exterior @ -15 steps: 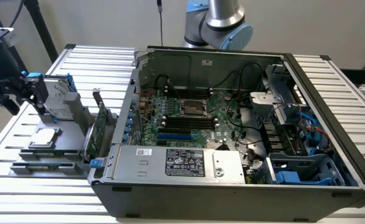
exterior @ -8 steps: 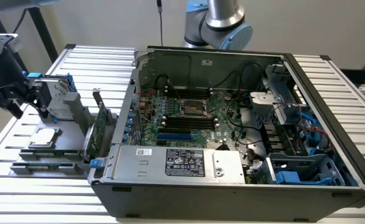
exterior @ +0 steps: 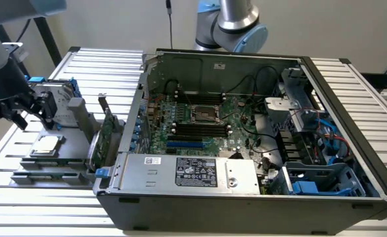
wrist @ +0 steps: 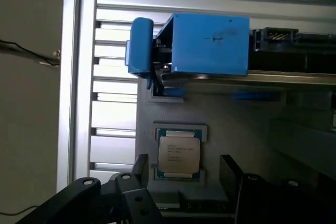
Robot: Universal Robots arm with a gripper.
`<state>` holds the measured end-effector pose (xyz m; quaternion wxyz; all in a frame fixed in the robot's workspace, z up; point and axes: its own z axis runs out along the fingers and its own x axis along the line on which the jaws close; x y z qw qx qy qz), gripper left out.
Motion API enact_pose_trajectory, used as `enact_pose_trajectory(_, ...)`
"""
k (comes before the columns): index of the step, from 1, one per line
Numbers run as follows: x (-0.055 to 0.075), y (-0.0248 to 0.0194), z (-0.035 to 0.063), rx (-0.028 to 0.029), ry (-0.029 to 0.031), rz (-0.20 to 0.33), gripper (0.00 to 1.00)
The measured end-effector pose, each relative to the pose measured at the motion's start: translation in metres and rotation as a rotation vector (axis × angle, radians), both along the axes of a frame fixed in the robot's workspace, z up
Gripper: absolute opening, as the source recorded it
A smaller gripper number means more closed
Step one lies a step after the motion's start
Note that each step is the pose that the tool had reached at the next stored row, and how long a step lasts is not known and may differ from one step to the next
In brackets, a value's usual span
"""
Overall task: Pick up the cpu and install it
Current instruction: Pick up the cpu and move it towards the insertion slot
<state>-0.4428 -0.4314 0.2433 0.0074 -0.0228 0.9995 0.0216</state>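
Your arm's black gripper (exterior: 36, 120) hangs above the ribbed aluminium surface (exterior: 107, 61), on the exterior view's left of the open black computer case (exterior: 246, 207). Its fingers (wrist: 140, 167) stand wide apart and hold nothing. The small, flat, square cpu with a dull silver top plate (exterior: 46, 144) lies in a grey holder tray (exterior: 72, 141) just beside the case, below the gripper. In the wrist view, one finger shows on either side of the cpu, neither touching it. A silver hard drive with blue rails (wrist: 210, 43) rests near the cpu. Inside the case, a green motherboard's square socket (exterior: 203, 113) faces up.
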Motion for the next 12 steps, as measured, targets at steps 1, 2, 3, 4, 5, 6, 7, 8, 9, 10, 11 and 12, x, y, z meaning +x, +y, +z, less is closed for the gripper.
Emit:
enact_pose_trajectory(1,0.0,0.0,-0.0018,0.0,0.0001,0.0,0.65)
enact_pose_trajectory(2,0.0,0.0,-0.0037,0.0001,0.0,0.0,0.65)
enact_pose_trajectory(3,0.0,0.0,-0.0054,0.0,0.0001,0.0,0.65)
enact_pose_trajectory(4,0.0,0.0,-0.0072,0.0,0.0002,0.0,0.65)
enact_pose_trajectory(5,0.0,-0.0001,-0.0091,0.0,0.0002,0.0,0.65)
enact_pose_trajectory(6,0.0,-0.0003,-0.0109,0.0,0.0002,0.0,0.65)
enact_pose_trajectory(7,0.0,-0.0005,-0.0127,-0.0001,0.0003,0.0,0.65)
enact_pose_trajectory(8,0.0,-0.0008,-0.0145,-0.0001,0.0003,0.0,0.65)
enact_pose_trajectory(9,0.0,-0.0014,-0.0164,0.0001,0.0002,0.0,0.65)
enact_pose_trajectory(10,0.0,-0.0021,-0.0182,0.0,0.0002,0.0,0.65)
enact_pose_trajectory(11,0.0,-0.0029,-0.0199,-0.0001,0.0004,0.0,0.65)
enact_pose_trajectory(12,0.0,-0.0036,-0.0218,0.0,0.0003,0.0,0.65)
